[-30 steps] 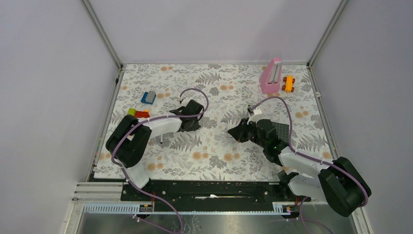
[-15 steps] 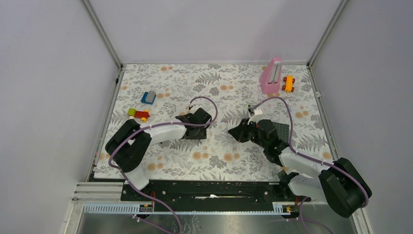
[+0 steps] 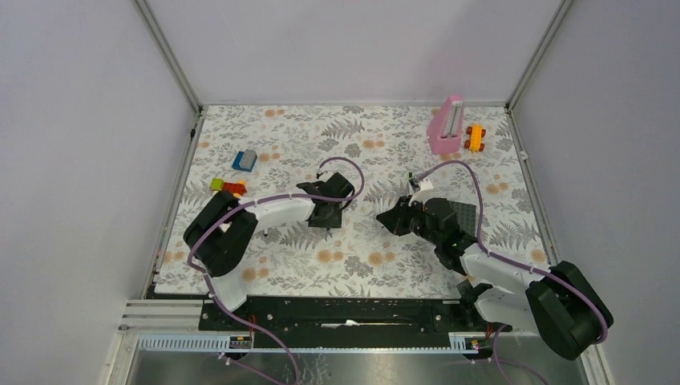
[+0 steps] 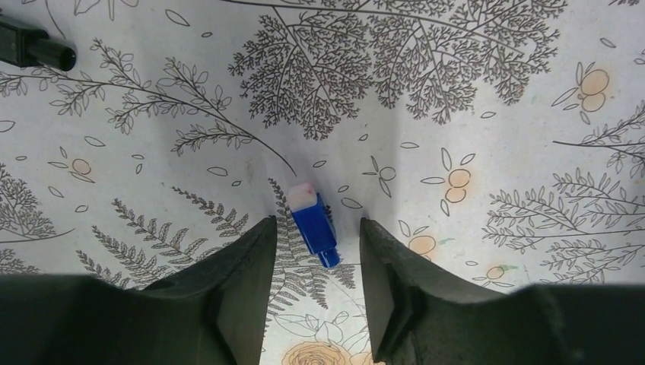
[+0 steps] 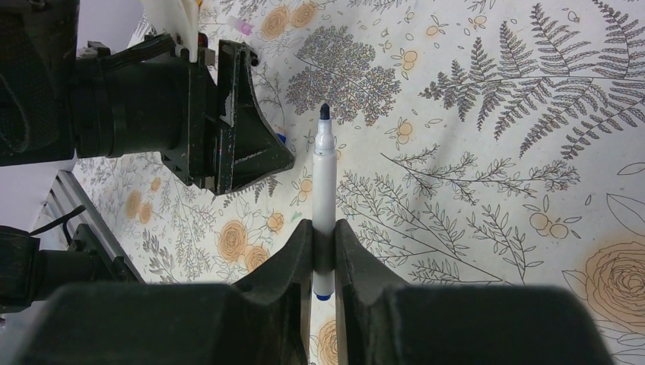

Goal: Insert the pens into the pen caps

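Note:
A small blue pen cap [image 4: 314,224] lies on the floral mat, its white-lined mouth pointing away. My left gripper [image 4: 317,228] is open and low over the mat, one finger on each side of the cap, not touching it. A black cap [image 4: 34,47] lies at the far left of the left wrist view. My right gripper [image 5: 324,226] is shut on a white-barrelled pen [image 5: 325,175] with a dark tip that points toward the back of the mat. In the top view the left gripper [image 3: 327,213] and the right gripper [image 3: 386,215] face each other mid-mat. The green cap is out of view.
A pink toy [image 3: 446,125] and an orange toy car [image 3: 475,137] stand at the back right. A blue-grey brick [image 3: 245,160] and green and red bricks [image 3: 228,187] lie at the left. Metal frame posts and walls bound the mat.
My left gripper has moved right and toward the near edge, ending over the blue cap. The right gripper with the pen has barely moved.

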